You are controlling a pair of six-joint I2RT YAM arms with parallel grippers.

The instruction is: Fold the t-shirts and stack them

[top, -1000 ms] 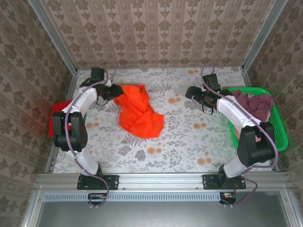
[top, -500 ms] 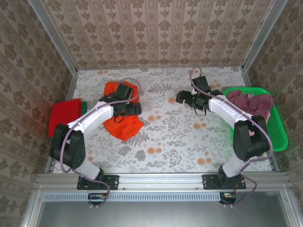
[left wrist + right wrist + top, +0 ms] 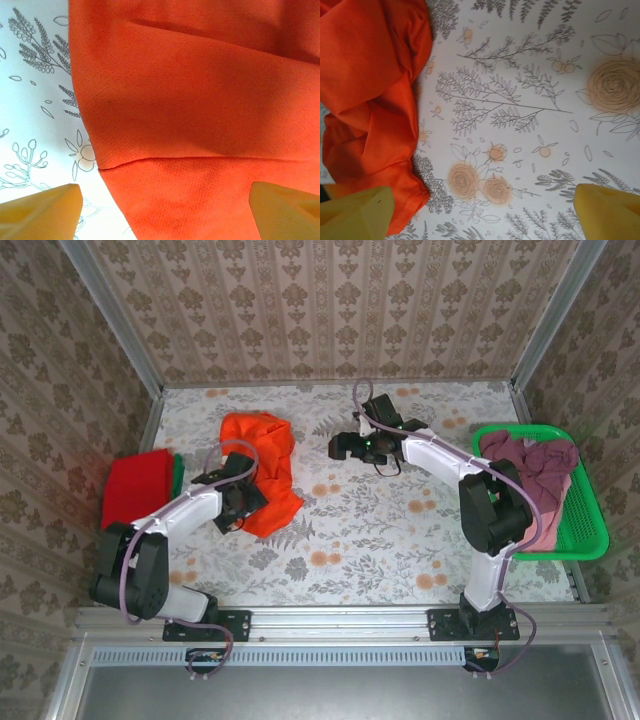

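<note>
Left end effector [image 3: 242,507]: a second ago it sat at the far-left corner of the orange t-shirt [image 3: 262,465]. It then swung across the shirt and has now backed off to its near-left edge. Fingers [image 3: 45,210] are wide apart in the left wrist view, with flat orange cloth below and between them. Nothing is pinched, so it's open and empty.

Right end effector [image 3: 338,447]: it has come left from beside the basket [image 3: 592,540] to the middle of the desk [image 3: 400,530], just right of the shirt. It's also wide open and empty. The right wrist view has bare floral desk between the tips and the orange hem off to the left.

Shirt: a second ago it was stretched in a long diagonal. Now it's a narrower, crumpled heap, far-left of centre, with visible folds and an overlapped layer.

My read: that was a drag or flip and release, not a finished fold. The shirt isn't flat yet, and both arms look set up to re-grasp from opposite sides.

Further out, the red t-shirt [image 3: 135,485] is at the desk's left edge with the dark green t-shirt [image 3: 177,470] peeking from under it, which looks like the stack. The mauve t-shirts [image 3: 535,460] are in the basket at right, unfolded.
</note>
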